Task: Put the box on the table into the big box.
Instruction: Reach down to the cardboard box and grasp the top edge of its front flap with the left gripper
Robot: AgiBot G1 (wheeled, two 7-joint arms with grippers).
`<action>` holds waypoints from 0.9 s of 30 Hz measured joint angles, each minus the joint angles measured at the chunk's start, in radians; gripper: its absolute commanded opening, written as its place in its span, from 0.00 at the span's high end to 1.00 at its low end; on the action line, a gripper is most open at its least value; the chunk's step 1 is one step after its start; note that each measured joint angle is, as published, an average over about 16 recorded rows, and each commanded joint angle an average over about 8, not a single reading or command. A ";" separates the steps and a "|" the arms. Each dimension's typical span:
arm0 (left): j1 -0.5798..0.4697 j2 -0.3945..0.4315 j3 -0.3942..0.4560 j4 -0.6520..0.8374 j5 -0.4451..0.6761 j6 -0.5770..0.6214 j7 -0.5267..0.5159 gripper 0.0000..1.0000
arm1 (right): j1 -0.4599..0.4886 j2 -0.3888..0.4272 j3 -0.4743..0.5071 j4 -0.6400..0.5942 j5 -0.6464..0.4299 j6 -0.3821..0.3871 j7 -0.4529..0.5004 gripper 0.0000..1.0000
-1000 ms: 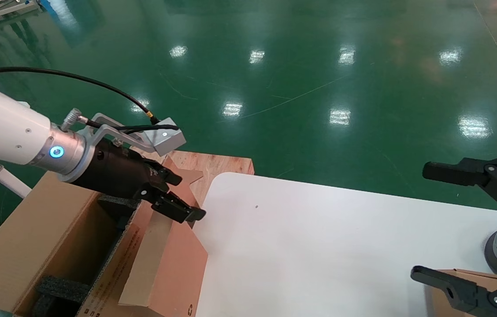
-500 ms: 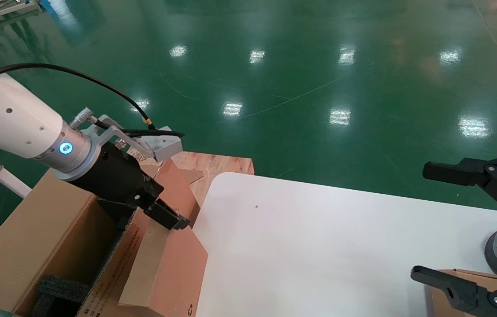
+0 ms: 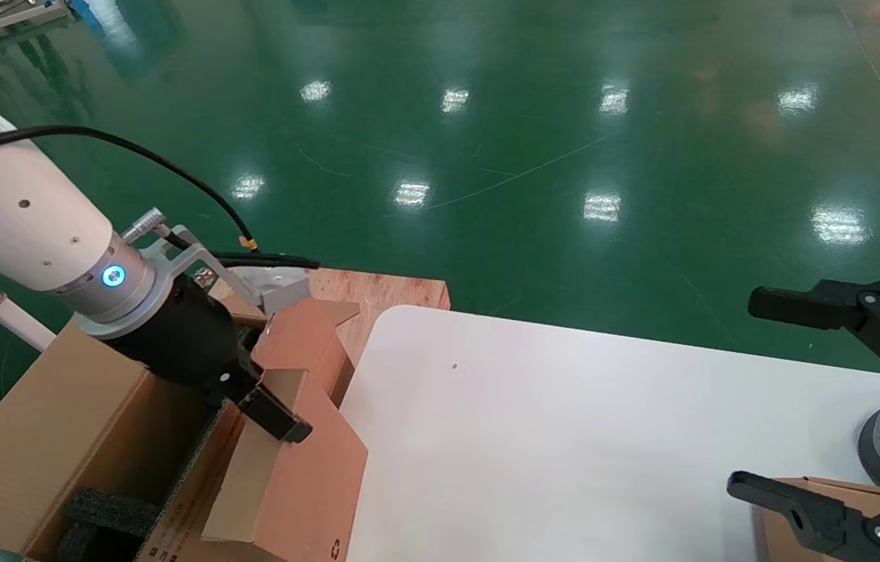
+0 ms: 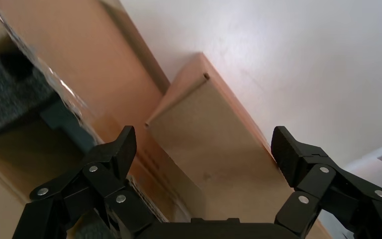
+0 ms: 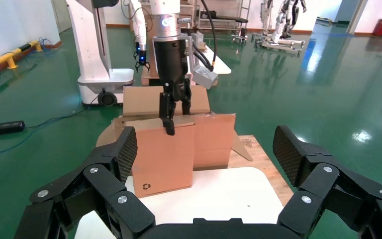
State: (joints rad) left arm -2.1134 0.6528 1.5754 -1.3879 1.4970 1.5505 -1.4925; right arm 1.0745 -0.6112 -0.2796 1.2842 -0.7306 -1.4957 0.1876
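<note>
Your box [image 3: 307, 468] was a flat, squarish slab of smooth reddish-brown cardboard with a small black recycling mark near its lower corner, and it stood on edge, tilted, at the left edge of the white worktop [image 3: 565, 437], leaning against the side of the big box [image 3: 58, 421]. Its paler narrow top face ran away from you toward the wooden pallet [image 3: 377, 293], and its broad face looked out over the worktop. Your left pincer [image 4: 204, 149] hung over that top edge with its black fingers [image 3: 276, 414] spread wide, one on either side of the box and neither visibly pressing it. The big box was tan corrugated carton, long, with tall flaps and coarse black foam blocks [image 3: 108, 511] inside; its near flap, printed with small text, stood between the box and the carton's inside. Your right pincer [image 5: 204, 149] was parked at the worktop's far right, fingers spread, above a paler tan cardboard box [image 3: 822, 488]. Glossy green floor [image 3: 526, 140] lay beyond.
</note>
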 measured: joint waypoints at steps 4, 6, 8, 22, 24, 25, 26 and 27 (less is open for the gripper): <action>-0.024 0.014 0.054 0.015 -0.032 0.007 -0.016 0.00 | 0.000 0.000 0.000 0.000 0.000 0.000 0.000 0.00; -0.034 0.022 0.079 0.025 -0.050 0.011 -0.021 0.00 | 0.000 0.000 0.000 0.000 0.000 0.000 0.000 0.00; -0.043 0.030 0.102 0.034 -0.069 0.014 -0.025 0.00 | 0.000 0.000 0.000 0.000 0.000 0.000 0.000 0.00; -0.068 0.060 0.178 0.088 -0.158 0.027 -0.019 0.39 | 0.000 0.000 0.000 0.000 0.000 0.000 0.000 0.09; -0.069 0.062 0.181 0.092 -0.163 0.027 -0.018 0.64 | 0.000 0.000 0.000 0.000 0.000 0.000 0.000 0.34; -0.069 0.062 0.183 0.093 -0.165 0.028 -0.017 0.76 | 0.000 0.000 0.000 0.000 0.000 0.000 0.000 0.47; -0.070 0.063 0.184 0.095 -0.167 0.028 -0.017 0.89 | 0.000 0.000 0.000 0.000 0.000 0.000 0.000 0.59; -0.070 0.063 0.185 0.096 -0.169 0.028 -0.016 0.99 | 0.000 0.000 0.000 0.000 0.000 0.000 0.000 0.72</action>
State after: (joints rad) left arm -2.1833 0.7160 1.7604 -1.2923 1.3282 1.5787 -1.5090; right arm 1.0745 -0.6112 -0.2796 1.2842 -0.7306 -1.4957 0.1876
